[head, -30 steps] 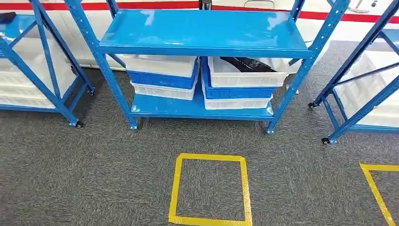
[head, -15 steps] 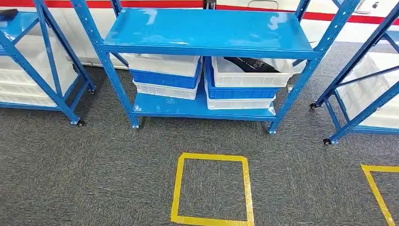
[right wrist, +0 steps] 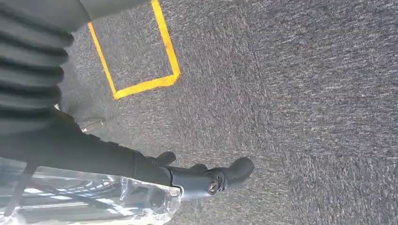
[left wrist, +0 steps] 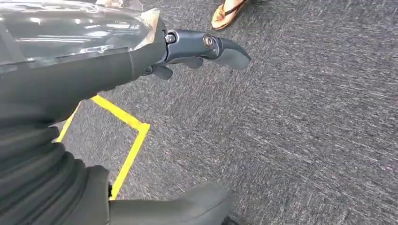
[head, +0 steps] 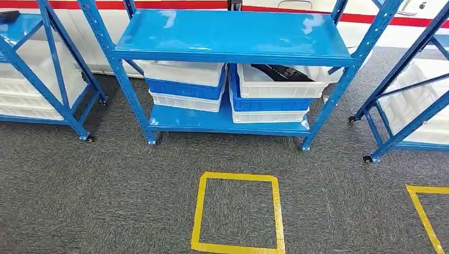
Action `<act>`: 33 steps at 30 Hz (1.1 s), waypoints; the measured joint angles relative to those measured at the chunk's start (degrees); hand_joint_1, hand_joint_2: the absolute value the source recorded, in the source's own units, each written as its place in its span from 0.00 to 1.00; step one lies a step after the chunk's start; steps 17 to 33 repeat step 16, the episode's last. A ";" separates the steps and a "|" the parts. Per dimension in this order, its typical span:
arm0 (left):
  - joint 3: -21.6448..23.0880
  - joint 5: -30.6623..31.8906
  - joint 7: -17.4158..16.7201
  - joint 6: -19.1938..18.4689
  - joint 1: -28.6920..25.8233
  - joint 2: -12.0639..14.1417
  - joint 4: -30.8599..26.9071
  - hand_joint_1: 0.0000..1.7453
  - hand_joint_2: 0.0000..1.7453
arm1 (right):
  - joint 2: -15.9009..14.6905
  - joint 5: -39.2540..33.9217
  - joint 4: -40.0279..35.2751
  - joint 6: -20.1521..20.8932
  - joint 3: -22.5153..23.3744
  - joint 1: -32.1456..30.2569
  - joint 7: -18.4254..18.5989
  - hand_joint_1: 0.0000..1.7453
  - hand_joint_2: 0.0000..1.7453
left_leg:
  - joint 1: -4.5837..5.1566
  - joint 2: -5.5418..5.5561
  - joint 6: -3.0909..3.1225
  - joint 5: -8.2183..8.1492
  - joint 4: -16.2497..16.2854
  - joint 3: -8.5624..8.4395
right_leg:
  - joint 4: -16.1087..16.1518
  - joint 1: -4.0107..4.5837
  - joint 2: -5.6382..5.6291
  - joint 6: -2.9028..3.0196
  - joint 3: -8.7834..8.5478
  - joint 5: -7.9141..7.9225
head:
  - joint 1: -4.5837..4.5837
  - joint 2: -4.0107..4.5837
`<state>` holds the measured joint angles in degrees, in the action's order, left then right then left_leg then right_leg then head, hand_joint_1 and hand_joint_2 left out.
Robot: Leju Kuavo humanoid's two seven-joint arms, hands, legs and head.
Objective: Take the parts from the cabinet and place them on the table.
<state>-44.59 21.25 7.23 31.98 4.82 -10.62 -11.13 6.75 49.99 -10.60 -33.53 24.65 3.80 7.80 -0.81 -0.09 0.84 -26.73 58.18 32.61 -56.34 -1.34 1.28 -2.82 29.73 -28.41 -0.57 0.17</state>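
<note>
While both arms hang, the parts wait on the rack.
Dark parts [head: 279, 72] lie in the top right white bin [head: 275, 84], ahead; left hand [left wrist: 187, 51] and right hand [right wrist: 197, 176] hang empty, fingers loosely apart.

**Warehouse / storeroom-style test floor**

Looks like a storage or logistics training area, not a home. Blue steel shelving rack [head: 233, 34] on small castors stands centre, with more of the same racks to the left [head: 39, 69] and right [head: 407, 90]. Lower shelf holds stacked white and blue plastic bins [head: 185, 87]; one white bin [head: 278, 82] has dark parts [head: 278, 71] inside. Floor is grey commercial carpet [head: 106, 196] marked with yellow tape squares [head: 237, 211], like standing positions. Pale wall behind carries a red stripe [head: 180, 5].
</note>
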 joint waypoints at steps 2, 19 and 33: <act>1.94 -0.24 -0.30 -0.81 -0.45 0.44 -0.11 0.00 1.00 | -0.15 -1.76 -0.28 0.98 -0.52 -0.34 0.00 0.00 1.00 | 0.00 0.00 0.00 0.00 0.00 0.00 | 0.00 0.04 0.00 0.01 -0.01 -0.01 | 0.00 0.00; 16.41 -7.56 -2.64 -11.73 -4.88 3.84 -3.12 0.00 1.00 | -2.21 -18.81 -3.45 12.31 -7.84 -4.39 -2.36 0.00 0.00 | 0.03 0.00 0.00 -0.02 0.00 0.01 | 0.01 0.04 0.00 0.00 0.00 -0.02 | 0.00 -0.02; 16.41 -7.56 -2.64 -11.73 -4.88 3.84 -3.12 0.00 1.00 | -2.21 -18.81 -3.45 12.31 -7.84 -4.39 -2.36 0.00 0.00 | 0.03 0.00 0.00 -0.02 0.00 0.01 | 0.01 0.04 0.00 0.00 0.00 -0.02 | 0.00 -0.02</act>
